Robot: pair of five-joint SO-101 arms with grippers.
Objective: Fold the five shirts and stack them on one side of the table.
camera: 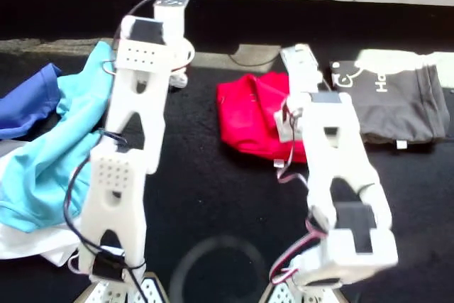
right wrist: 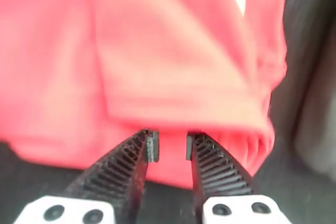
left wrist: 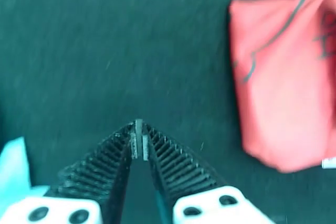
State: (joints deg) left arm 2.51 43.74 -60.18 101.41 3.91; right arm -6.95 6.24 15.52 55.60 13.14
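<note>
**At the centre of the worktop: the red shirt under the right gripper**

At mid-worktop [camera: 191,196] the red shirt [right wrist: 157,51] lies folded into a compact block. The right gripper [right wrist: 168,146] hangs just over one of its edges, the fingers parted by a narrow gap and grasping nothing. The left gripper [left wrist: 138,141] hangs over bare worktop beside the red shirt, its fingers clenched together and empty.

Judged from this layout, the step in hand is to leave the folded red shirt where it lies. The parted fingers should open wider and move off the shirt. A pinch on the top ply alone would probably peel the fold open.

The dark grey shirt [camera: 397,101] lies folded on the worktop at the right arm's side, near the red shirt but apart from it. It seems the natural base for the stack.

On the left arm's side, the light blue shirt [camera: 57,147], the dark blue shirt [camera: 25,101] and the white shirt [camera: 28,246] lie overlapping in a loose, unfolded heap.

A loop of cable [camera: 287,169] from the right arm hangs at the near edge of the red shirt and might catch on the cloth. The right arm itself covers part of the shirt in the high view.
</note>
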